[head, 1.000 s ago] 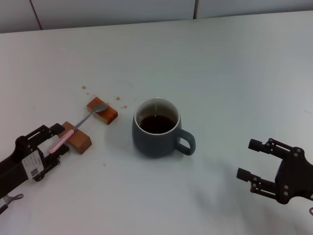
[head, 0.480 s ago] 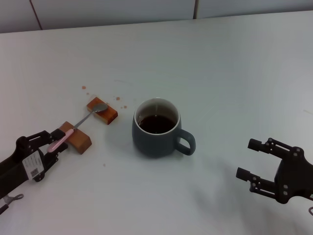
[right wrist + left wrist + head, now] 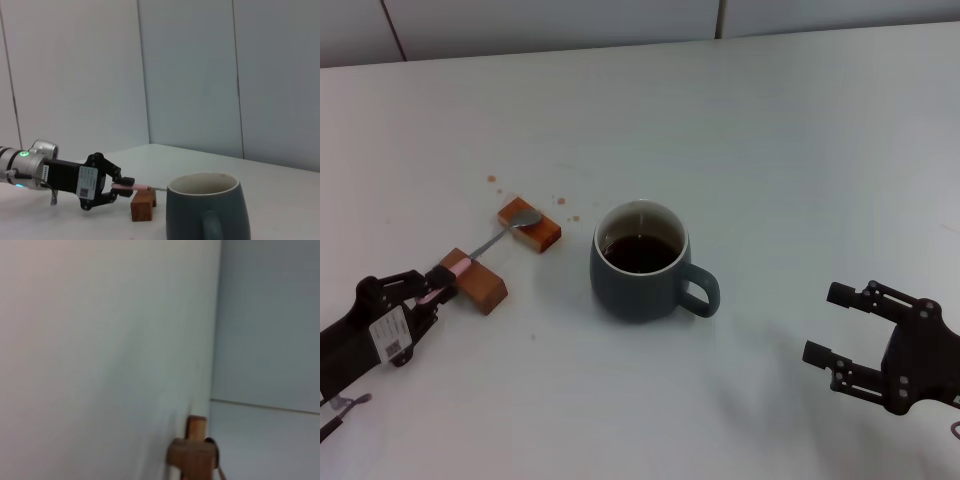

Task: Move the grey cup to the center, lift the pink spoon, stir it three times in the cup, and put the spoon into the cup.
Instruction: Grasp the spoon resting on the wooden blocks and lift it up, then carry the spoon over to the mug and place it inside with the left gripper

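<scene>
The grey cup (image 3: 640, 262) stands mid-table with dark liquid inside and its handle toward my right arm; it also shows in the right wrist view (image 3: 207, 212). The pink spoon (image 3: 492, 243) lies across two brown blocks, its silver bowl on the far block (image 3: 530, 226) and its pink handle over the near block (image 3: 477, 283). My left gripper (image 3: 428, 289) is low on the table, left of the cup, closing on the end of the pink handle. The right wrist view shows this. My right gripper (image 3: 835, 325) is open and empty, right of the cup.
Small brown spots (image 3: 560, 200) dot the white table (image 3: 770, 150) beyond the blocks. A wall with panel seams (image 3: 720, 15) runs along the table's far edge. The left wrist view shows the table top, the wall and the brown blocks (image 3: 192, 455).
My left gripper's fingers are closing onto the pink handle. The spoon still rests on the blocks. The right arm has not moved.
</scene>
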